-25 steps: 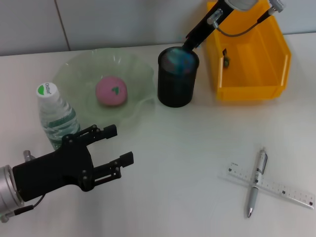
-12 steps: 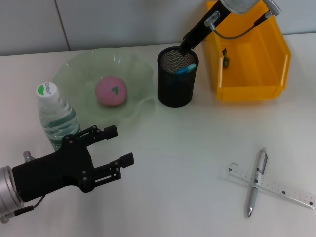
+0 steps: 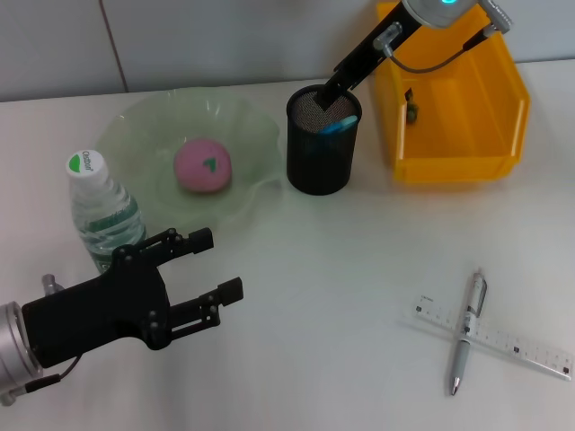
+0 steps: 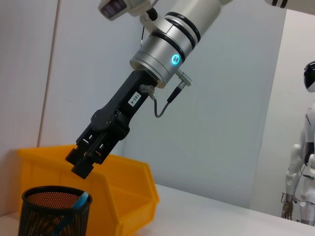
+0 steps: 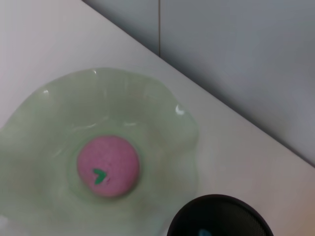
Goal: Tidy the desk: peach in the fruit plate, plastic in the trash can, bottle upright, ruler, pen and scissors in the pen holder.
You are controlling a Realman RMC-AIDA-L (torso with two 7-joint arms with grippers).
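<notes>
The pink peach [image 3: 203, 167] lies in the green fruit plate [image 3: 135, 135]; the right wrist view shows the peach [image 5: 108, 166] too. The bottle [image 3: 103, 212] stands upright by the plate. Inside the black mesh pen holder [image 3: 321, 157] is the scissors' blue handle [image 3: 337, 124]. My right gripper [image 3: 329, 92] hangs just above the holder's rim, open and holding nothing; the left wrist view shows the right gripper [image 4: 83, 164] over the holder [image 4: 54, 211]. The pen [image 3: 467, 330] lies across the clear ruler [image 3: 517, 346] at the front right. My left gripper [image 3: 218, 263] is open, low at the front left.
A yellow bin [image 3: 454, 166] stands right of the holder, with a small dark item [image 3: 411, 112] inside it. A grey wall runs along the back of the white table.
The blue blur at the holder's mouth has dropped inside and now rests against the rim. My right gripper has let it go and stays above the holder. The left arm has not moved.
</notes>
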